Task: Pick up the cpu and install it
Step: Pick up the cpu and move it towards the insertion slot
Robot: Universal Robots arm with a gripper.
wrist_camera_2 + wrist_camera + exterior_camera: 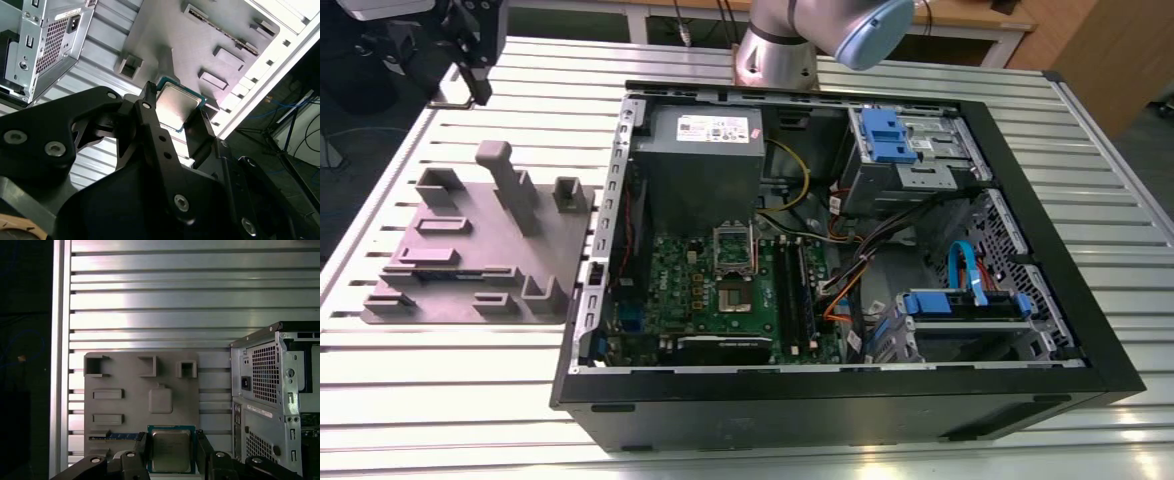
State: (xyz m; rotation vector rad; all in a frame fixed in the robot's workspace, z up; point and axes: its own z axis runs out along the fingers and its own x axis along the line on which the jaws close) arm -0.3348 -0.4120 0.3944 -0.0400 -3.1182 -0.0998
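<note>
Silver-topped cpu [171, 450]: one, pinched by two opposite edges between the fingers [142, 447], its metal face turned to both wrist cameras and its green rim showing. No marking on the lid can be made out.
Black gripper [177, 103]: pressed onto the cpu, holding it clear above the plate. In the exterior view it hangs at the far left corner of the table [454, 400].
Grey plate [130, 405]: one, flat on the slatted metal table, just beside the case.
Black-walled case [854, 405]: one, lying open on its side, to the exterior view's right of the plate, with the green motherboard [720, 290] facing up.
White labels: one on the power supply [700, 150] and one on the case's back — print unreadable on both.
Blue brackets: two — one on each drive cage.
</note>
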